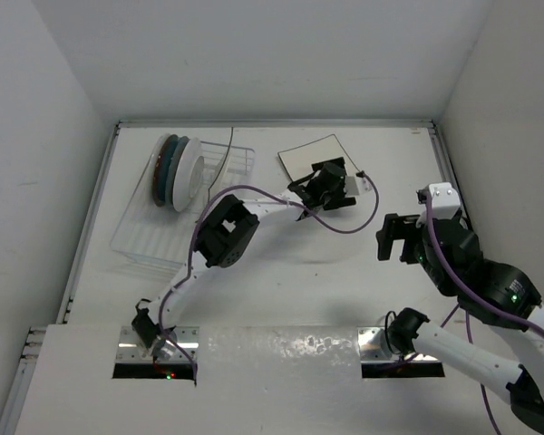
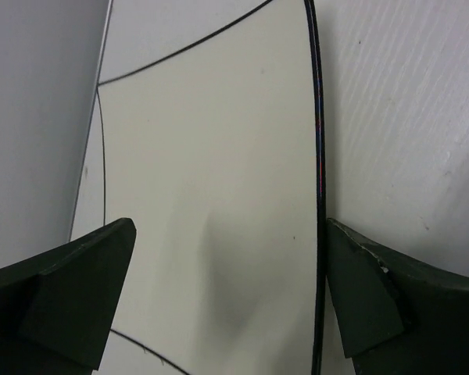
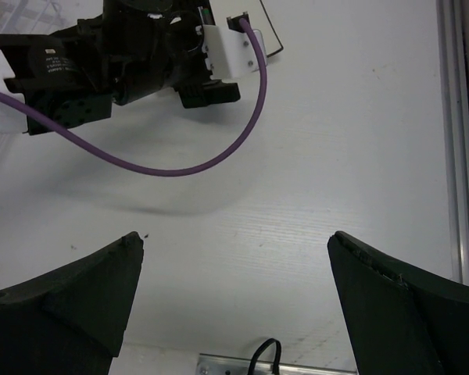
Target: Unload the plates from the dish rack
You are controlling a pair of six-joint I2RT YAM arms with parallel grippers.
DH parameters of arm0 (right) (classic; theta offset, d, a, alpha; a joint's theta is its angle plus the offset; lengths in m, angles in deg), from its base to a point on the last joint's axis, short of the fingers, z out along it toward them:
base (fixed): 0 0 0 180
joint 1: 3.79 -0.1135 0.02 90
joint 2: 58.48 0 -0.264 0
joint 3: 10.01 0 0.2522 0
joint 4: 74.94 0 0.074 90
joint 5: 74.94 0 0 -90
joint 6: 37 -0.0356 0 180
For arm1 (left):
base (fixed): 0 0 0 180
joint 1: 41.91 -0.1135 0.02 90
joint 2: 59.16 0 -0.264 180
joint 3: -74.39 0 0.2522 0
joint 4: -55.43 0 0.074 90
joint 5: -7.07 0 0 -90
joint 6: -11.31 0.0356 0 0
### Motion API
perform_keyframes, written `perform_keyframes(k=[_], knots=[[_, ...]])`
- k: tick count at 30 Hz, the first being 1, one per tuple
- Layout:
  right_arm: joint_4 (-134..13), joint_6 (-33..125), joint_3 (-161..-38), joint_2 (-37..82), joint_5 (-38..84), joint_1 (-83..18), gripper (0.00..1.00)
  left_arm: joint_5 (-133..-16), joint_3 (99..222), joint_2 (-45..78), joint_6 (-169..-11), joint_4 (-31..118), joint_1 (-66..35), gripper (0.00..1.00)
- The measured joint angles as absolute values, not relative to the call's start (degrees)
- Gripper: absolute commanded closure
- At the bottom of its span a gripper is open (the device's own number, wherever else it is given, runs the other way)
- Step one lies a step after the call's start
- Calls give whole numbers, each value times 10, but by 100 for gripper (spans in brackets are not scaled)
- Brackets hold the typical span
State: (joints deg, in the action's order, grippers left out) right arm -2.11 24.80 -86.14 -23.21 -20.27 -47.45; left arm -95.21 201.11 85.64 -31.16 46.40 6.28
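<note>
White walls close in a white flat surface, and both of my arms reach out over it. My left hand is in the upper middle of the top view, right over a cream-white square plate with a thin dark edge. That plate lies flat on the surface, outside the rack. In my left wrist view the plate fills the middle, and my left hand is spread wide above it. One finger sits just at the plate's dark right edge. The other hangs over its face. I think nothing is being squeezed.

The big clear plastic dish rack is at the upper left of the top view. Round plates, white and teal-looking, stand on their rims at its far end, packed close together. From my left hand they lie to the left in the picture, well apart. Their thin rims run up and down the frame, so I guess fingers must come from above, one on each side of a rim. My left arm is nearer to them.

My right hand is at the middle right, over bare surface. In its own view my right hand is spread wide too and holds nothing.
</note>
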Motion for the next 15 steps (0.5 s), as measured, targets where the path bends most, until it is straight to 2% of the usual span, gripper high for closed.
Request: perform_keyframes(k=[5, 11, 15], knots=[[-28, 247, -866, -225, -186, -475, 1, -950, 2003, 813, -361, 403, 67, 0], [-38, 245, -888, -210, -154, -475, 1, -940, 1995, 704, -434, 362, 73, 0], [-46, 245, -900, -197, -131, -475, 1, -993, 2012, 646, -519, 316, 73, 0]])
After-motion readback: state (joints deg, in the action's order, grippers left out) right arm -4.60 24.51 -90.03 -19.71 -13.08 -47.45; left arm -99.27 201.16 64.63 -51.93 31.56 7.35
